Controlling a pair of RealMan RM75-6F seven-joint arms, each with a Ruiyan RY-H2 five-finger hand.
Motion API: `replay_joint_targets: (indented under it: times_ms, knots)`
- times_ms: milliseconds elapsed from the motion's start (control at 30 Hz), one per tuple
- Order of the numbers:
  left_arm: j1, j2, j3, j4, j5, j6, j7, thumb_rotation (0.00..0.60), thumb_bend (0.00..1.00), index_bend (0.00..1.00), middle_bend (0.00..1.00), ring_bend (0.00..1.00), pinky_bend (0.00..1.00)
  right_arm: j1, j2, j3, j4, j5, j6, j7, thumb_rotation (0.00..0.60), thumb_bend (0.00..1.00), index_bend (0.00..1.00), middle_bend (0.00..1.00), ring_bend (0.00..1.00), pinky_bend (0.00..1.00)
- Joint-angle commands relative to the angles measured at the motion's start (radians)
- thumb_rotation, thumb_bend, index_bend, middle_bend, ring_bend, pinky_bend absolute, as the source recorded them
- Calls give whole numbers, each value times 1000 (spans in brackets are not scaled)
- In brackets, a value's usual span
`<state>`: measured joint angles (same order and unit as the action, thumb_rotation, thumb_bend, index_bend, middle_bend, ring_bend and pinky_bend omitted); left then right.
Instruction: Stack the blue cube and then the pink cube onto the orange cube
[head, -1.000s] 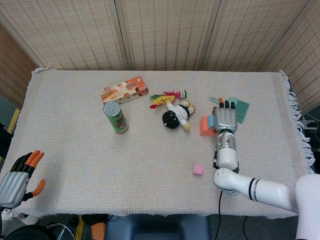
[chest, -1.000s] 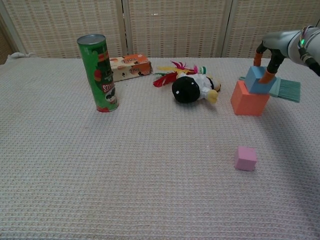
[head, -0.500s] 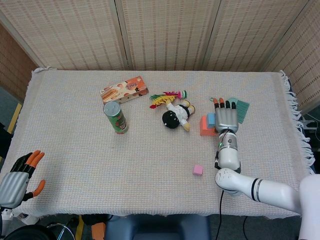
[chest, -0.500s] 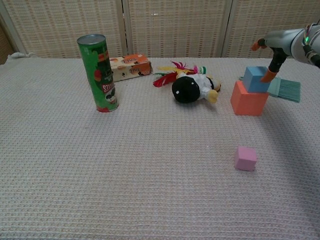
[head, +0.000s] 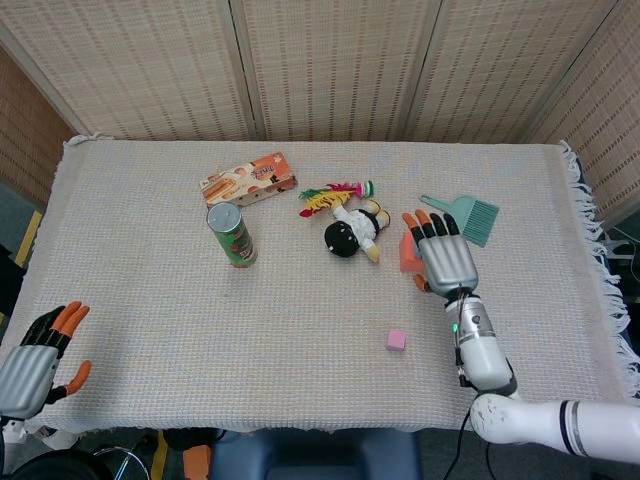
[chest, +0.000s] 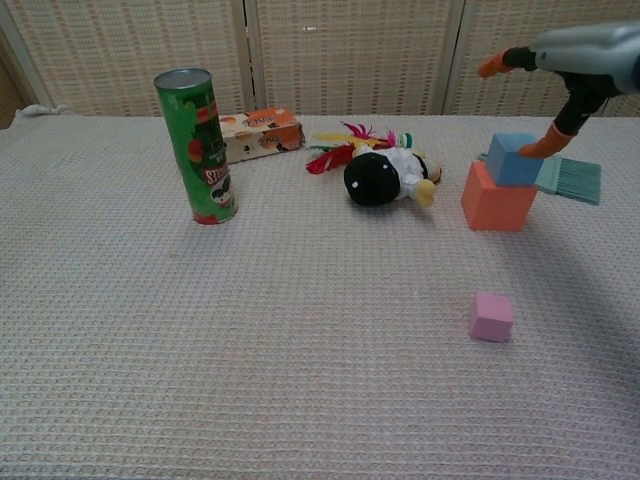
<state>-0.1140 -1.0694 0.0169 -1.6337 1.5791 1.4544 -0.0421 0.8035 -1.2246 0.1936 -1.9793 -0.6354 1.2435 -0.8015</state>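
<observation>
The blue cube (chest: 513, 159) rests on top of the orange cube (chest: 496, 200) at the right of the table. In the head view only a sliver of the orange cube (head: 406, 252) shows beside my right hand (head: 442, 253), which covers the blue cube. My right hand (chest: 566, 62) hovers open above the stack with its fingers spread, holding nothing. The small pink cube (head: 396, 340) (chest: 492, 316) lies alone nearer the front edge. My left hand (head: 38, 356) hangs open off the table's front left corner.
A green can (head: 232, 235) stands upright at centre left, with an orange snack box (head: 248, 179) behind it. A black-and-white doll (head: 350, 228) and a feathered toy (head: 332, 194) lie mid-table. A teal brush (head: 466, 215) lies just right of the stack.
My right hand has let go of the blue cube, opened, and lifted up and back toward the front. The blue cube stays on the orange cube.
</observation>
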Motion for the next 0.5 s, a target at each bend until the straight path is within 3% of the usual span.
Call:
replay_joint_targets:
  times_ms: [33, 67, 133, 167, 200, 267, 500]
  knots:
    - [0, 0, 1, 0, 1, 1, 0, 600, 422, 0, 0, 0, 99, -100, 109, -97, -141, -182, 54, 66, 600, 183, 134, 259, 283, 478]
    - [1, 0, 1, -1, 2, 1, 0, 600, 422, 0, 0, 0, 102, -113, 119, -110, -152, -214, 63, 73, 600, 184, 183, 443, 505, 710]
    - [0, 0, 2, -2, 6, 1, 0, 600, 423, 0, 0, 0, 109, -152, 151, -159, -196, -276, 65, 93, 600, 183, 270, 688, 785, 951]
    - [-1, 0, 3, -3, 7, -1, 0, 600, 424, 0, 0, 0, 112, -167, 167, -186, -213, -297, 50, 103, 600, 183, 301, 733, 832, 989]
    - [-4, 0, 9, -8, 21, -4, -2, 600, 424, 0, 0, 0, 116, -180, 156, -243, -202, -300, 3, 88, 600, 183, 317, 750, 848, 998]
    - [-3, 3, 15, -12, 33, -1, -7, 600, 423, 0, 0, 0, 123, -183, 115, -266, -157, -293, -25, 71, 600, 183, 327, 769, 867, 1000]
    - [5, 13, 16, -10, 43, 21, -31, 600, 422, 0, 0, 0, 125, -191, -49, -275, -41, -254, -66, 62, 600, 183, 381, 812, 907, 1000]
